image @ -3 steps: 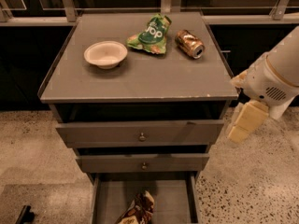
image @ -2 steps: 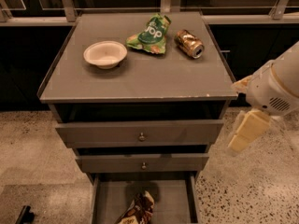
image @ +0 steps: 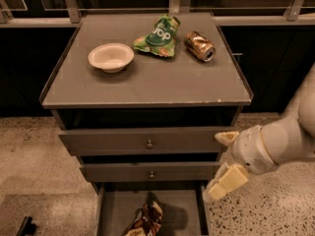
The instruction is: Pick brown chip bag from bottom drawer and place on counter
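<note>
Lowered and drawn leftward since a second ago, the gripper is now seen just off the cabinet's right front corner, level with the two knobbed drawers. Its tan fingers are spread apart and nothing is held between them. The brown chip bag is found lying in the pulled-out bottom drawer, towards its front; its dark lettering cannot be read. On the counter, a green bag is marked in white with what looks like "pop". A bronze can is laid on its side just beside it, label unreadable, and a white bowl is set to the left.
</note>
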